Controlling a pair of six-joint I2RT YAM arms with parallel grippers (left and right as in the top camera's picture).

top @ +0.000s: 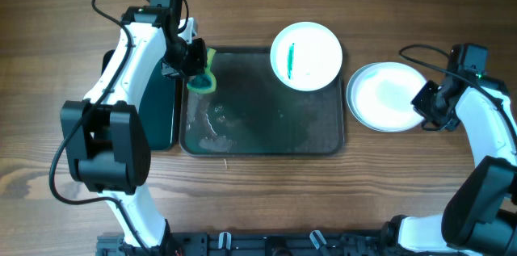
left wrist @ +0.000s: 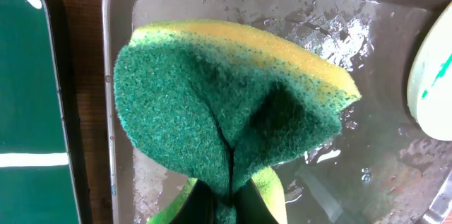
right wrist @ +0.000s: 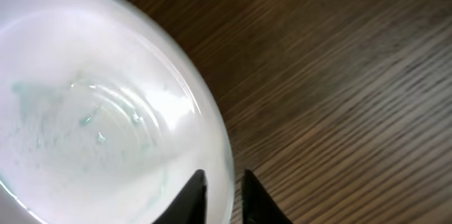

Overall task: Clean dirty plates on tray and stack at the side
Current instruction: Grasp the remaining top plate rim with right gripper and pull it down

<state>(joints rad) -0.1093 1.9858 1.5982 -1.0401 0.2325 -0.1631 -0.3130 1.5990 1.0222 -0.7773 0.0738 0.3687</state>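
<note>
My left gripper (top: 194, 60) is squeezed tight on a green and yellow sponge (top: 203, 74). The sponge (left wrist: 226, 104) is folded up, with its rough green side showing. I hold it over the top left corner of the big dark grey tray with rounded corners (top: 266, 131). I cannot tell if it touches the tray. The tray lies in the middle of the brown wooden desk (top: 323, 199). Its floor is wet, with shiny water drops (left wrist: 332, 19) on it.

A round white plate with a teal-green streak (top: 306, 56) sits in the top right corner of the tray. Its far edge pokes out over the rim.

Just left of the grey tray, partly under my left arm, is a small black tray with teal inside (top: 164, 115).

My right gripper (top: 428, 107) is slightly open around the right edge of a plain round white plate (top: 384, 94). One finger is inside the rim and one is outside. This plate (right wrist: 92, 111) rests on the desk just beside the right side of the tray. It may lie on top of another plate, but I cannot tell.
</note>
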